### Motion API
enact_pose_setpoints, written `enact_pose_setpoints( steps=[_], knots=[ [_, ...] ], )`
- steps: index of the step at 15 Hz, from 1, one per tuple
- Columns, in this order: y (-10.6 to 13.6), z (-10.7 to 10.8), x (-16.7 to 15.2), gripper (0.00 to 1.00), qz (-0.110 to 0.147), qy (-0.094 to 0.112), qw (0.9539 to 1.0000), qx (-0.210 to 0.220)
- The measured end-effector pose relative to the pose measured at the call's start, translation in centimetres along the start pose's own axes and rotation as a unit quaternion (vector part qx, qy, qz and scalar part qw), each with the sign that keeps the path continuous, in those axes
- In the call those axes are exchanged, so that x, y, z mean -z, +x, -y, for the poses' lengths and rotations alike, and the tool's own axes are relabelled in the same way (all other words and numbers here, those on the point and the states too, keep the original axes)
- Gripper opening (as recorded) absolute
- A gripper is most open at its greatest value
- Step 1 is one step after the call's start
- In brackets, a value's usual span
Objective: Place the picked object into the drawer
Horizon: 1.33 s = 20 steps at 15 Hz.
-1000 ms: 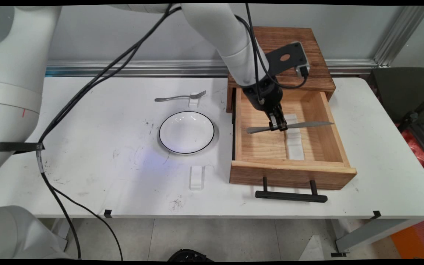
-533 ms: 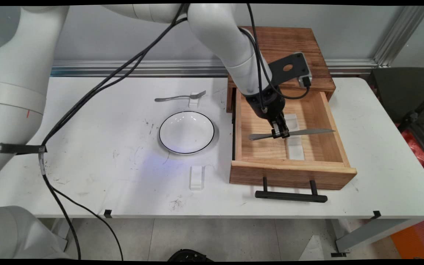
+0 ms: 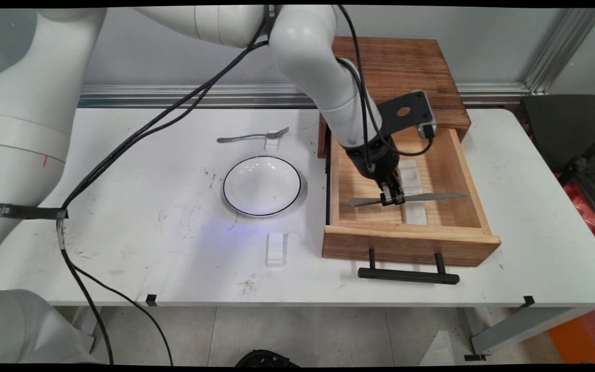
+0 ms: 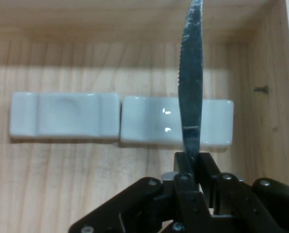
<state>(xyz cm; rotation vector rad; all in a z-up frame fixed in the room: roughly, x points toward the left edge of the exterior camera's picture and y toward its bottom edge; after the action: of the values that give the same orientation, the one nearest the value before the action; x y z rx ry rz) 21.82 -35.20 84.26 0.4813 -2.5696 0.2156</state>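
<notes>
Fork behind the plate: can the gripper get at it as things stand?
Probably not right away: the gripper is shut on the knife inside the open drawer. The fork itself lies uncovered on its white rest, nothing over it.

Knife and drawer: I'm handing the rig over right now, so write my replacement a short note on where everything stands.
Gripper: shut on the knife, gripped near mid-length, level, inside the open wooden drawer.
Below the knife: two white rests end to end on the drawer floor; the blade crosses over one.
On the table: fork on a white rest, black-rimmed plate, another white rest nearer the front edge.
</notes>
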Motion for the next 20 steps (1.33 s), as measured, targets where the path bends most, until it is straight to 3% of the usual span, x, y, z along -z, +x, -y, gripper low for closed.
enact_pose_setpoints(
  steps=[20],
  knots=[
    [-2.0, -0.2, -3.1, 0.0, 0.008, 0.004, 0.9999, 0.004]
  ],
)
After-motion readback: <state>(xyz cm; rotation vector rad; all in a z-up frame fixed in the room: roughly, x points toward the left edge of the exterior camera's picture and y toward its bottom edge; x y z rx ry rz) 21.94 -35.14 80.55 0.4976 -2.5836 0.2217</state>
